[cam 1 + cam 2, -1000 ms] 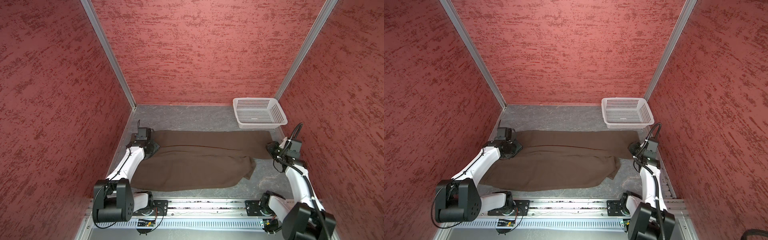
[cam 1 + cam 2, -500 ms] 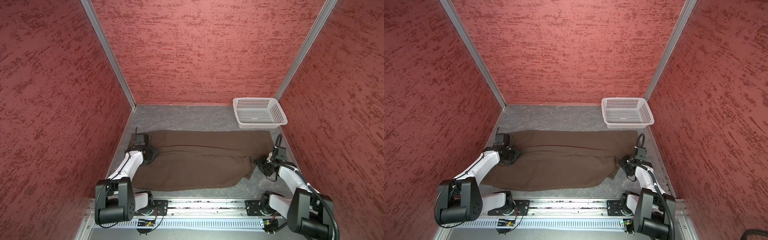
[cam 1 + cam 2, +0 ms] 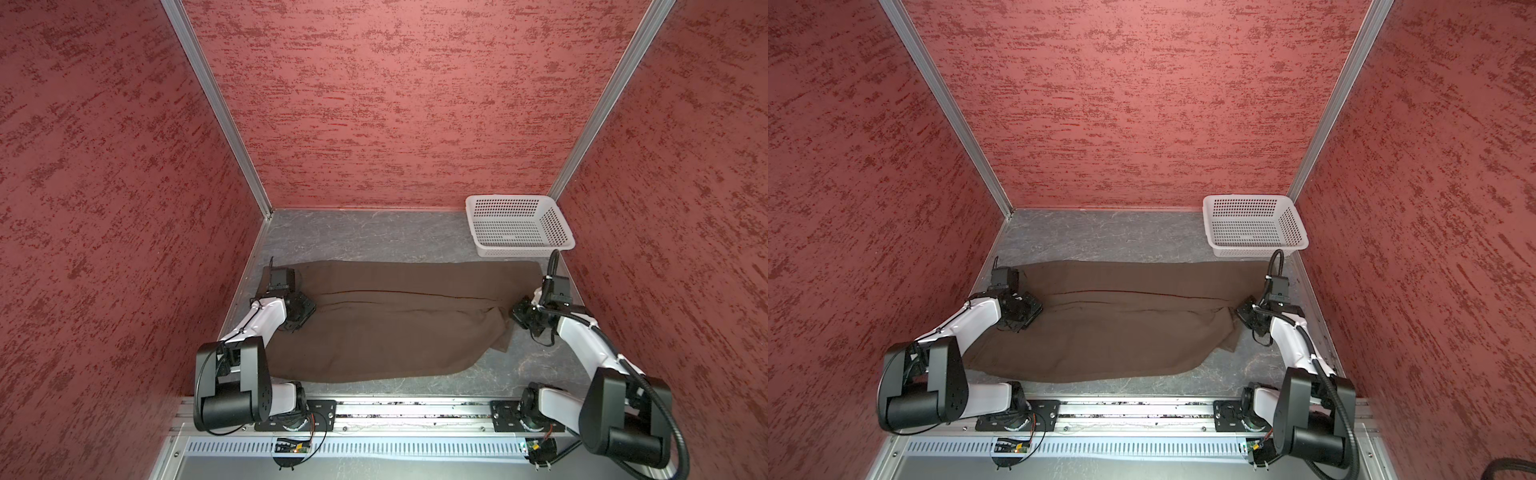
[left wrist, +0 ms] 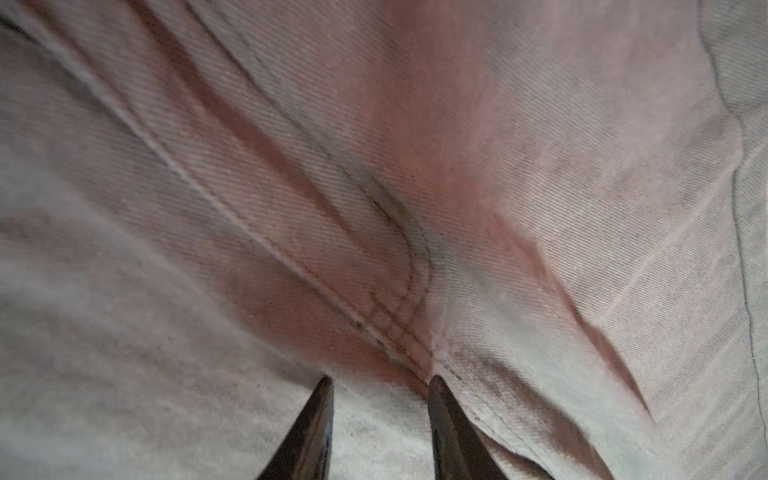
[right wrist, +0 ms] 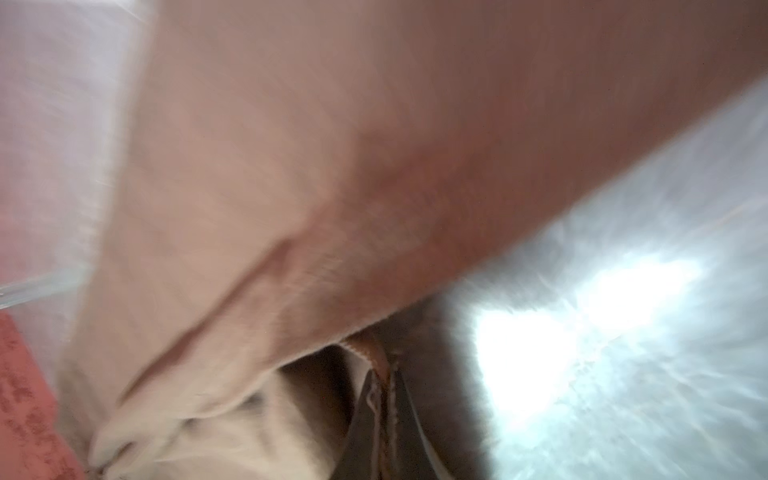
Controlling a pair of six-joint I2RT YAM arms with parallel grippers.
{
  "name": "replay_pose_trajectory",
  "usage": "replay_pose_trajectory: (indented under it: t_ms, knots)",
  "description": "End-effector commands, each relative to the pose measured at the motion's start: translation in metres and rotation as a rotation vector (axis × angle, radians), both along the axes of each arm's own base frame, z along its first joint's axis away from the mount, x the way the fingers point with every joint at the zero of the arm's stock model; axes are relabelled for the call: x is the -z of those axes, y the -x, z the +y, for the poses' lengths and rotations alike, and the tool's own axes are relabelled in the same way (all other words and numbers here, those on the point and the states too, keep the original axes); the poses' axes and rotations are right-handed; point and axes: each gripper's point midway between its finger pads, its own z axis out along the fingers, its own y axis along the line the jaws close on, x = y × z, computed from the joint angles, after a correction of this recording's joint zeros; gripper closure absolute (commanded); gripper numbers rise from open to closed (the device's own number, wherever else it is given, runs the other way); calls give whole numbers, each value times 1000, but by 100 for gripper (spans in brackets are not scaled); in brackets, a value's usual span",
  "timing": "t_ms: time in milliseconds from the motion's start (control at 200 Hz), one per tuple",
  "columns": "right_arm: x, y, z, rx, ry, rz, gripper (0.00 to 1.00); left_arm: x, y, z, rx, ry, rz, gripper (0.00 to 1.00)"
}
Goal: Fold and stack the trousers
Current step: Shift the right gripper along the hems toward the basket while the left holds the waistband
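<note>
The dark brown trousers point(image 3: 395, 328) point(image 3: 1121, 332) lie spread lengthwise across the grey table in both top views, the nearer leg beside the farther one. My left gripper point(image 3: 300, 316) point(image 3: 1026, 312) rests on their left end. In the left wrist view it point(image 4: 380, 384) stands open, its fingertips point(image 4: 436, 388) down on the cloth beside a stitched seam point(image 4: 399, 324). My right gripper point(image 3: 517, 311) point(image 3: 1241, 311) is at the right end of the nearer leg. In the right wrist view it point(image 5: 384, 370) is shut on the hem edge of the trousers point(image 5: 291, 187).
A white perforated basket point(image 3: 519, 251) point(image 3: 1254, 251) stands at the back right corner, just beyond the far trouser leg. Red textured walls point(image 3: 395, 104) close in three sides. The metal rail point(image 3: 395, 409) with both arm bases runs along the front edge.
My right gripper came from the far leg's end down to the nearer leg's hem and shut on it. The left gripper shifted slightly nearer on the left end.
</note>
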Motion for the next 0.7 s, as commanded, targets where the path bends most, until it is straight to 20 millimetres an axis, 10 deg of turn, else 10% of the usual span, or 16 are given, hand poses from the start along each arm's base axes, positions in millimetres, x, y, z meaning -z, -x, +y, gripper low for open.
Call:
replay_pose_trajectory:
  t_ms: [0, 165, 476, 586, 696]
  knots:
    - [-42, 3, -20, 12, 142, -10, 100, 4, -2, 3, 1, 10, -14, 61]
    - [-87, 4, -32, 48, 209, -49, 100, 5, -2, 8, -7, 18, -16, 61]
    - [-108, 9, -29, 25, 199, -44, 100, 13, 1, 13, -23, 22, -9, 61]
    - [-102, -2, -36, 18, 227, -28, 63, 19, 2, 15, -31, 19, 6, 61]
    - [-95, -5, -41, 13, 250, 8, 51, 22, 5, 18, -44, 10, 15, 63]
